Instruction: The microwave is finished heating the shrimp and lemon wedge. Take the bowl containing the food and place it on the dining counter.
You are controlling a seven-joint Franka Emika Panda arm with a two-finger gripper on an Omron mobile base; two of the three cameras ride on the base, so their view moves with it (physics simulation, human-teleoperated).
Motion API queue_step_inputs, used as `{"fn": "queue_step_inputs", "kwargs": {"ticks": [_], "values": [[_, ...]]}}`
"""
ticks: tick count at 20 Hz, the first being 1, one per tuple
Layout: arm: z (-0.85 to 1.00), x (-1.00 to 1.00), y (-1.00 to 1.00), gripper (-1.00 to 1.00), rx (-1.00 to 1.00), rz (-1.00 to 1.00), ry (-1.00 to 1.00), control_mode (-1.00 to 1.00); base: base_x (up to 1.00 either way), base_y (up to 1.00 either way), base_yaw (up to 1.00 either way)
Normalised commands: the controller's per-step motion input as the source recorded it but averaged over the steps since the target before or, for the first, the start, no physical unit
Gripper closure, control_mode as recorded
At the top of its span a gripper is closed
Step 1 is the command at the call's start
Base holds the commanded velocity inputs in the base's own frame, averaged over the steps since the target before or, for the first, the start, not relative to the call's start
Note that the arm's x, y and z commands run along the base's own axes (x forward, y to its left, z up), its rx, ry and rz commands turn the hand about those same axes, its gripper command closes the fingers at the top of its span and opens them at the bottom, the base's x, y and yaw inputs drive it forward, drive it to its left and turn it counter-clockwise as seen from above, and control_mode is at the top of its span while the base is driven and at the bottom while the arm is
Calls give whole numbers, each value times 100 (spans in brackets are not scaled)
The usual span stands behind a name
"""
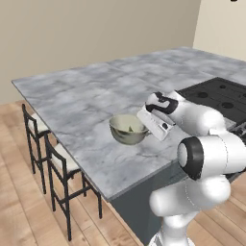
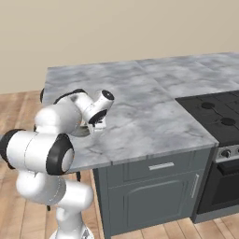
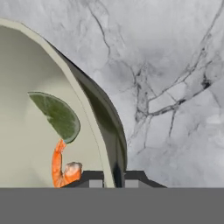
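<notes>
One bowl (image 1: 128, 129) holding one shrimp (image 3: 61, 168) and one lemon wedge (image 3: 57, 115), two stools (image 1: 57, 163) at one counter (image 1: 96, 96), one cooktop (image 1: 218, 98).

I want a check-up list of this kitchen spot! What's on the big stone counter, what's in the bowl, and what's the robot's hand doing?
Surface: dining counter, grey-white marble, bowl held above it.
Job's things: bowl upright above the counter; lemon wedge and shrimp inside it, touching.
Clutter: nothing seen.
Hand: hand shut on the bowl's rim, one finger inside, one outside.
Cables: nothing seen.
Surroundings: black cooktop, stools beside the counter, wooden floor.
</notes>
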Motion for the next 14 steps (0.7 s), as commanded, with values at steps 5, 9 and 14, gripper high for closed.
{"fn": "queue_step_inputs", "kwargs": {"ticks": [5,9,14], "values": [[-75,100,43,100,-9,-1,0,-100,0,0,0],[-64,88,31,100,-8,0,-6,-100,0,0,0],[-27,33,15,-100,-7,0,-8,-100,0,0,0]]}}
